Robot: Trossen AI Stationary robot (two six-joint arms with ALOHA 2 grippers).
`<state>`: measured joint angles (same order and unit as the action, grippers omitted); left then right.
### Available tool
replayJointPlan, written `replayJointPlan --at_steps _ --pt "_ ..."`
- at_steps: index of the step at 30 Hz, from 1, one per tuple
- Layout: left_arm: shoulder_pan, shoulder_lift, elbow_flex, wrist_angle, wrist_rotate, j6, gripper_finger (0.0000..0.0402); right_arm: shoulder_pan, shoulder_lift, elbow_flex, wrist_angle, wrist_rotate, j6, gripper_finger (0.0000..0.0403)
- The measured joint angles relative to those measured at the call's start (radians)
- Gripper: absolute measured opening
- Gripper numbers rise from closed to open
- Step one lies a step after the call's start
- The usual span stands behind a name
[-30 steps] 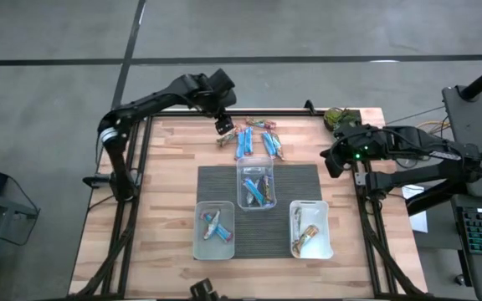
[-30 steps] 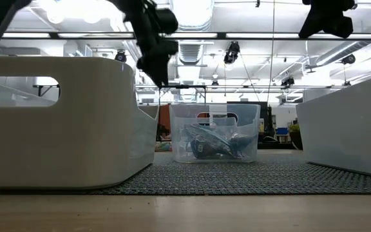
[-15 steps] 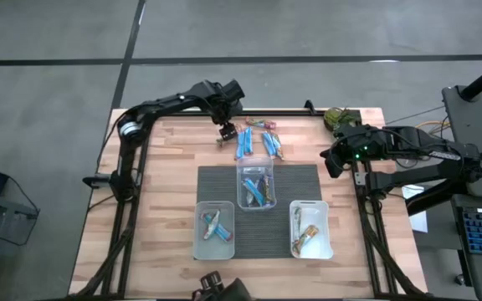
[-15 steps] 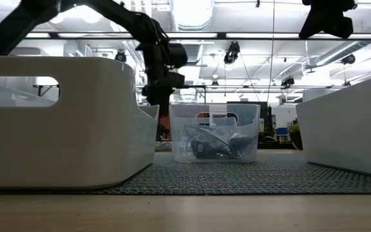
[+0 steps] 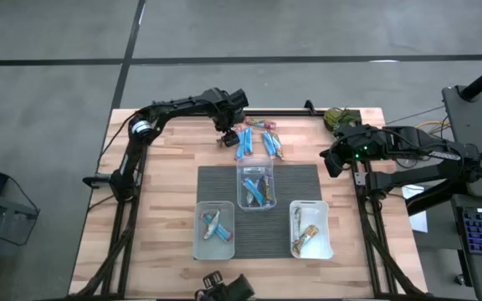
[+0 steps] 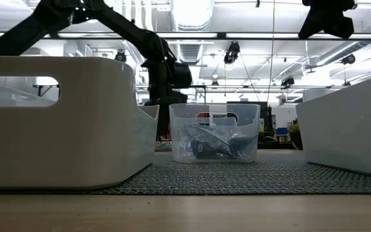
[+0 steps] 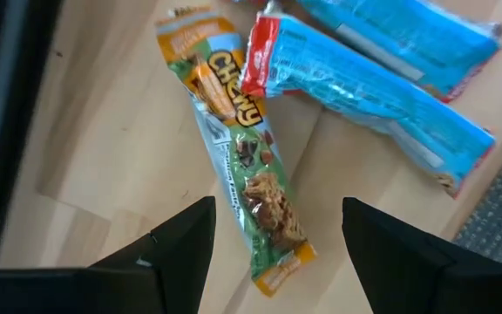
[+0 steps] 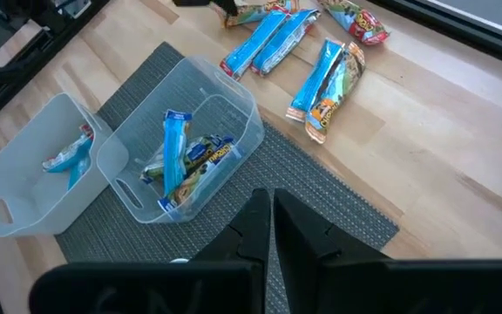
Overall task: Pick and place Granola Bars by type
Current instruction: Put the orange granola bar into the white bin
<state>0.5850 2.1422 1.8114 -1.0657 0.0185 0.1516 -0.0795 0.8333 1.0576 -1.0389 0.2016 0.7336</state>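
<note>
While both arms are over the worktop (image 5: pixel 166 184), only the left one is down among the loose bars.

Left end effector (image 7: pixel 273 231): fingers spread wide, grasping nothing; it hangs low at the far edge, straddling a green and orange bar (image 7: pixel 242 166) without touching it.

Loose granola bars (image 5: pixel 253 138): a cluster on bare wood at the far side, blue ones lying beside orange-green and red ones.

Middle tub (image 5: pixel 256 186): on the grey mat (image 5: pixel 308 180), holding blue and dark bars.

Near-left tub (image 5: pixel 213 230): a blue bar inside.

Near-right tub (image 5: pixel 310 228): tan bars inside.

Right end effector (image 8: pixel 271 209): fingers clenched together, empty, held high off the worktop's right edge.

Left wrist view only: wrapper print, a red-ended blue bar (image 7: pixel 364 92) overlapping the green bar's top.

Right wrist view only: bars lying in the middle tub.

Low view only: left arm (image 6: pixel 163 67) coming down behind the clear tub (image 6: pixel 214 132), white tub walls either side.

High view only: whole layout, green clump (image 5: pixel 339 118) at the far right corner.
</note>
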Motion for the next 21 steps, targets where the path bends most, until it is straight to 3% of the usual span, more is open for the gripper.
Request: replayJointPlan --at_steps 21 --pt "0.003 0.076 0.000 0.011 -0.021 -0.049 0.0232 0.000 0.000 -0.001 0.000 0.001 0.018 0.0012"
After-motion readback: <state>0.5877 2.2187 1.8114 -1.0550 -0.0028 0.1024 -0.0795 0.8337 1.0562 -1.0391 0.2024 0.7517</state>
